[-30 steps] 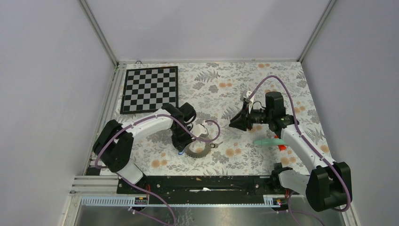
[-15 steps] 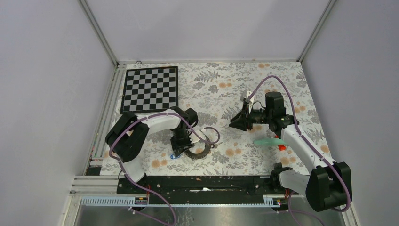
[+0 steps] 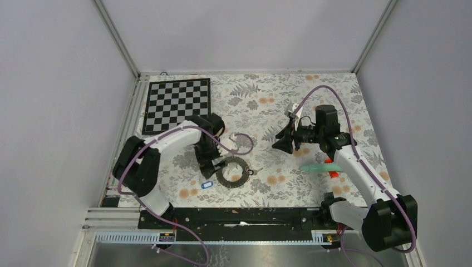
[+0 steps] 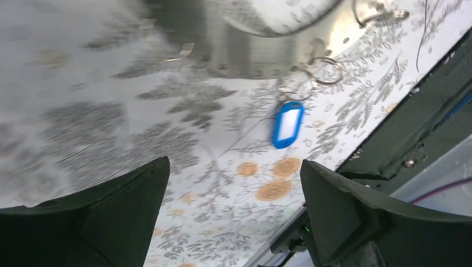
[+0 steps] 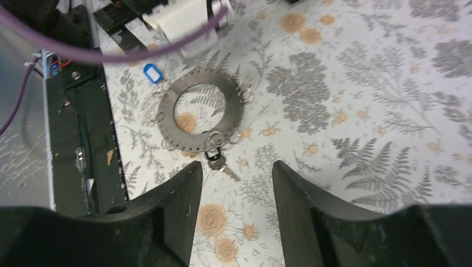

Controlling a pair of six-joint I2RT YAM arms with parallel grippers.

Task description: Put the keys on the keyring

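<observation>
Dark keyring (image 3: 232, 171) lies by the surface's near edge, left of centre. The blue-tagged key (image 3: 207, 184) lies just beside it and the black-tagged key (image 5: 216, 158) at its rim. Left claw (image 4: 234, 166) and right claw (image 5: 236, 171) both hover with fingers apart, empty. Best approach: pinch the blue key's tag by its long sides, leaving its loop free.

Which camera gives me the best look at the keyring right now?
Right wrist: the whole keyring lies sharp and unobstructed, with its perforated band clear and a key at its near edge. Top external shows the hoop whole but small. Left wrist catches only a blurred stretch of its band.
</observation>
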